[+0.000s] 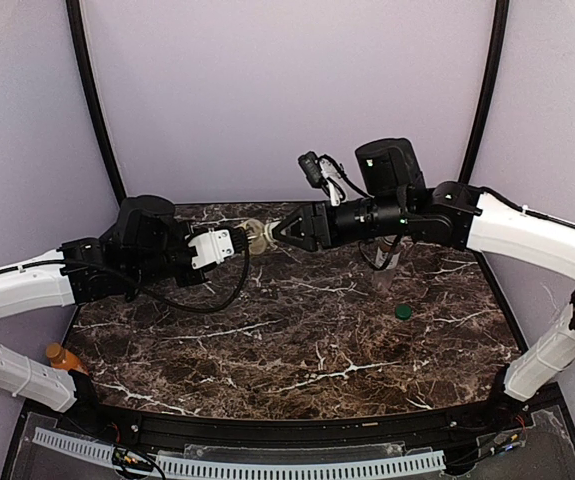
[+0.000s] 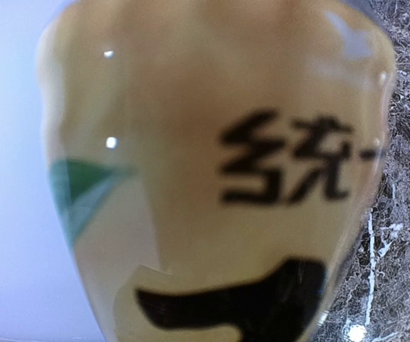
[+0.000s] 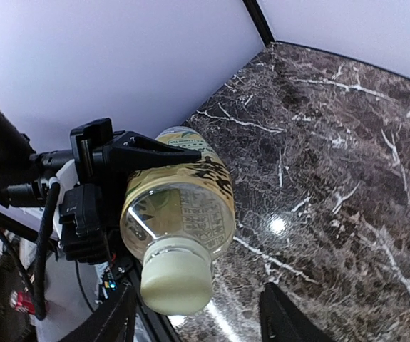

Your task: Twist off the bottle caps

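Note:
My left gripper (image 1: 237, 240) is shut on the tall yellow-labelled bottle (image 1: 257, 236) and holds it level above the table's far side. Its label (image 2: 212, 178) fills the left wrist view and hides the fingers there. The right wrist view shows the bottle (image 3: 183, 192) neck-on, with its pale cream cap (image 3: 176, 279) on. My right gripper (image 3: 199, 322) is open, its fingers (image 3: 115, 322) either side of the cap, not touching it. A dark green cap (image 1: 403, 311) lies on the table. The short clear bottle (image 1: 385, 268) stands under my right arm.
The squat orange bottle (image 1: 59, 355) stands at the table's left edge beside my left arm. The dark marble table (image 1: 297, 340) ends at a black front rail. Pale walls and black poles close in the back.

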Motion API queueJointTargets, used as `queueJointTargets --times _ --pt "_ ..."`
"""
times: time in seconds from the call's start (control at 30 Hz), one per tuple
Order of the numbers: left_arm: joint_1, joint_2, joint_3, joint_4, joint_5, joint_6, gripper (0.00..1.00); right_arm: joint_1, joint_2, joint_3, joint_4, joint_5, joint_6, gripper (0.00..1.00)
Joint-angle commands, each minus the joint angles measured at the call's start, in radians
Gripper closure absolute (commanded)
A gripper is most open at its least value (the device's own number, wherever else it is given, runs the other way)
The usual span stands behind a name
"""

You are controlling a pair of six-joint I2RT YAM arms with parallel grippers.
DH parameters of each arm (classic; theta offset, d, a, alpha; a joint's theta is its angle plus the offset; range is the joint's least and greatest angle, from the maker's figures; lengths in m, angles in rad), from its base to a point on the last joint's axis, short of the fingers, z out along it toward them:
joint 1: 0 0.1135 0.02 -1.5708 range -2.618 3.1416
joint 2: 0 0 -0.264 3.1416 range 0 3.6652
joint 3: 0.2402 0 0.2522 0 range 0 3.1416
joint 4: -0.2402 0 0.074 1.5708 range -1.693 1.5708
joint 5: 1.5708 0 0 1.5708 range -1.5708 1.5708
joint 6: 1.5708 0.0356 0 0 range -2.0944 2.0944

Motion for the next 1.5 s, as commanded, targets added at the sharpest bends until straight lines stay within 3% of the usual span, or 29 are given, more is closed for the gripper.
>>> queueJointTargets --times 0.0,0.2,0.33,0.57,0.63,0.73,0.93,1.17,1.3,1.4,1.47 --pt "0.003 -0.015 -0.014 0.036 -0.025 0.016 0.99 0.007 0.014 0.024 0.028 -0.033 0.058 0.49" --pt "0.003 -0.018 -0.016 0.036 -0.021 0.025 0.99 0.007 0.036 0.037 0.042 -0.062 0.062 0.53" --pt "0.003 -0.021 -0.018 0.034 -0.018 0.025 0.99 0.007 0.046 0.049 0.045 -0.067 0.056 0.62" --pt "0.003 -0.026 -0.023 0.023 -0.006 0.025 0.99 0.006 0.050 0.055 0.047 -0.081 0.025 1.00" --pt "0.003 -0.029 -0.022 0.002 0.015 0.019 0.99 0.008 0.037 0.048 0.046 -0.091 -0.037 1.00" --pt "0.003 -0.032 -0.020 -0.094 0.098 0.017 0.99 0.027 -0.004 0.023 0.025 -0.096 -0.255 1.00" --pt "0.003 -0.038 -0.017 -0.319 0.287 0.045 0.99 0.174 -0.130 -0.096 -0.058 0.027 -0.870 1.00" --pt "0.003 -0.039 -0.027 -0.452 0.394 0.109 0.99 0.275 -0.213 -0.172 -0.103 0.130 -1.296 1.00" --pt "0.003 -0.052 -0.043 -0.419 0.368 0.088 0.99 0.279 -0.201 -0.148 -0.125 0.284 -1.248 1.00" --pt "0.005 -0.057 -0.048 -0.359 0.333 0.050 0.99 0.244 -0.158 -0.131 -0.179 0.459 -1.086 1.00" --pt "0.010 -0.058 -0.043 -0.307 0.295 0.013 0.99 0.182 -0.108 -0.111 -0.272 0.443 -0.921 1.00"
